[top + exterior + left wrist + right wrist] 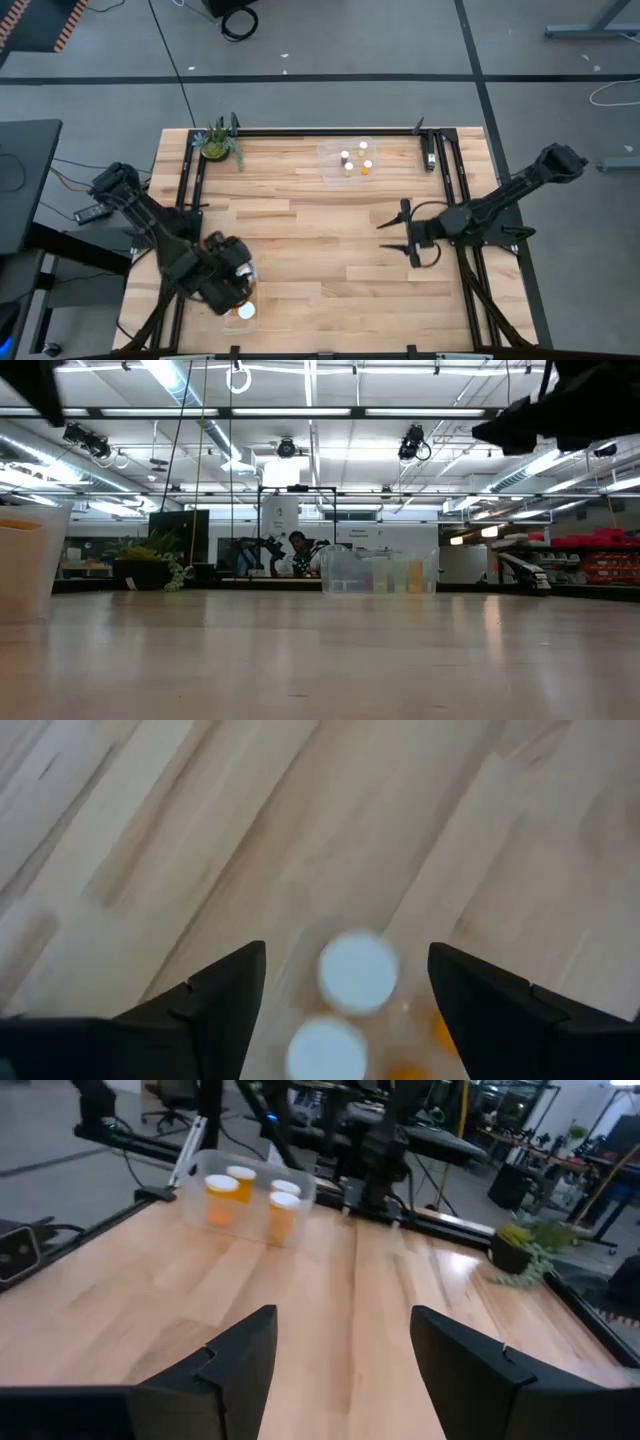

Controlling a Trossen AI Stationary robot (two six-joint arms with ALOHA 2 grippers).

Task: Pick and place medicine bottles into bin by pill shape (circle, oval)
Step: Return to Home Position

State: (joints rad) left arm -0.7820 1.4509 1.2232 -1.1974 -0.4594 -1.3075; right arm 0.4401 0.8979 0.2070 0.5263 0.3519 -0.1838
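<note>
Pale wooden surface (330, 250) with both arms over it. Left claw (238, 298), lower left of the high view, hangs spread wide and empty above white-capped medicine bottles (358, 970) standing in a near bin (40, 590) — none gripped. Right claw (398, 242), right of centre, is likewise wide open and holds nothing. Far bin (347, 160), upper centre, contains mixed-colour bottles (228, 1198) — white-capped. Potted plant (217, 143) stands at upper left.
</note>
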